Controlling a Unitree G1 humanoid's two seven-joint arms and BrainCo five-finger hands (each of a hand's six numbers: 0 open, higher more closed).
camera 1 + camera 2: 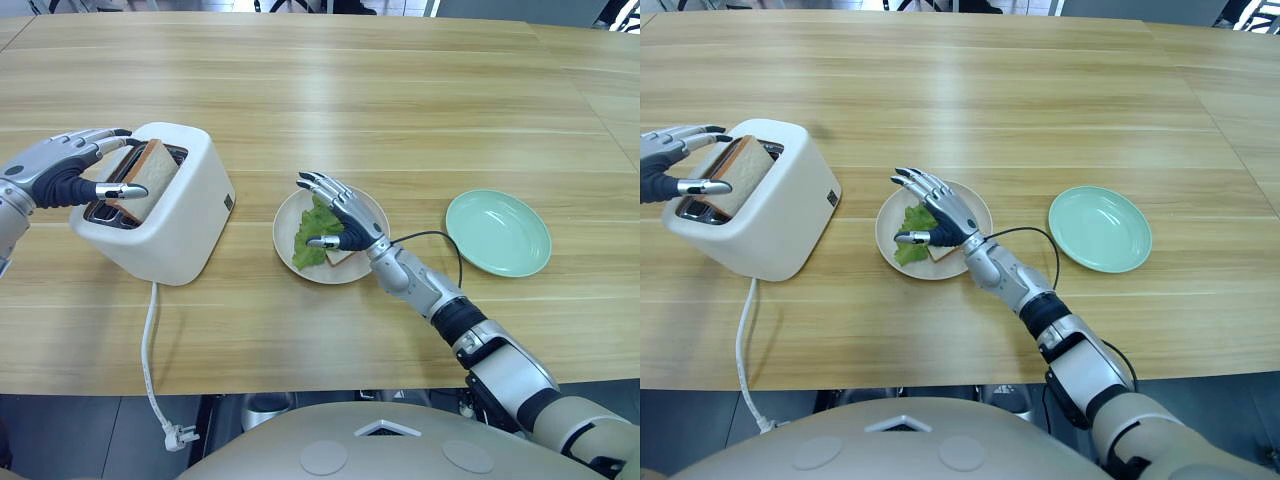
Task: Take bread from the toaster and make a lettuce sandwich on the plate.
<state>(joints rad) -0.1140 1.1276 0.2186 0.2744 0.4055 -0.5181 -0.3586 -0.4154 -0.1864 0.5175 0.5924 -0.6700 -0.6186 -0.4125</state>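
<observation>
A white toaster stands at the left of the table, with a slice of bread sticking up out of its slot. My left hand is at the slot, its fingers open beside that slice. In the middle sits a beige plate holding a bread slice with a green lettuce leaf on top. My right hand hovers over the plate's right side, fingers spread, holding nothing.
An empty light green plate lies to the right of the beige one. The toaster's white cord runs to the table's front edge and hangs off with its plug. A thin black cable loops beside my right wrist.
</observation>
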